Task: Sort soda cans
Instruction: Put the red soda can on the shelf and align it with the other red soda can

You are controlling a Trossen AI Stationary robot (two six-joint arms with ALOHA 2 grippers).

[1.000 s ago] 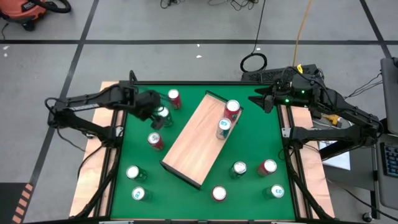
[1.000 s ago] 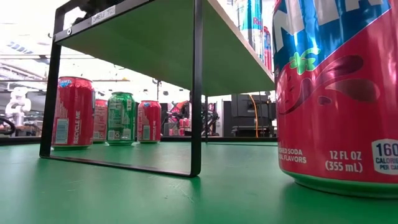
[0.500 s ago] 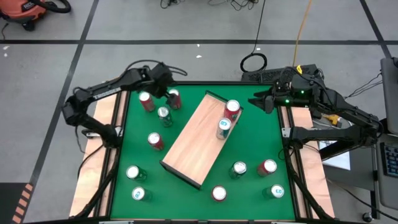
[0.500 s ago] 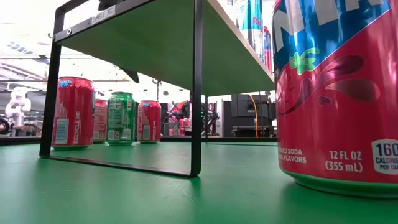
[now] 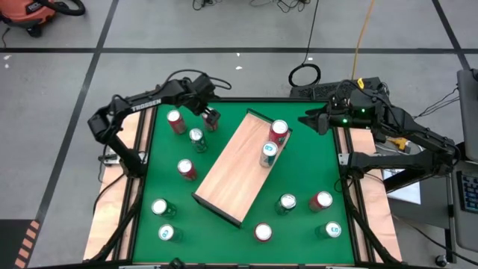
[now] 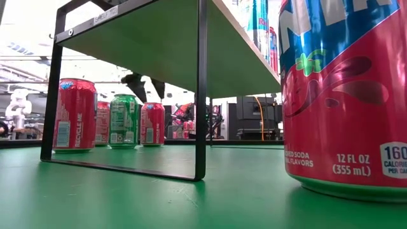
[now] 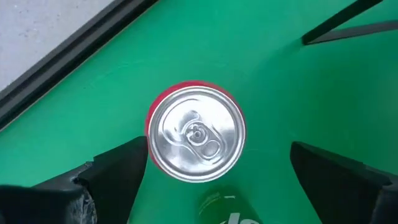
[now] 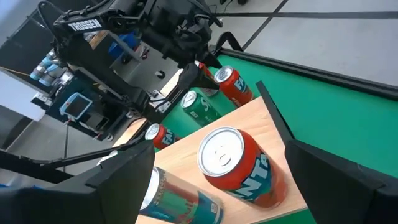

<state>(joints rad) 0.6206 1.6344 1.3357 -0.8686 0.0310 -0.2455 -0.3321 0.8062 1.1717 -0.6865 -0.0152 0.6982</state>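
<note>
I see overhead straight down; low cam at mat level, close; wrists near; all but left wrist share wooden board (image 5: 239, 167).

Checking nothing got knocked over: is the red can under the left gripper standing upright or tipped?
Upright. The left wrist view looks straight down on the red can's round silver top, and the open left gripper hangs above it.

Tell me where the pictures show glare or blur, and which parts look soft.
Low view: the near red can fills the right side and looks soft, and the room behind is washed out bright. Left wrist view: the silver top of the red can reflects light, and the left end effector fingers are blurred. High view: even light, faint shadows beside the wooden board.
</note>
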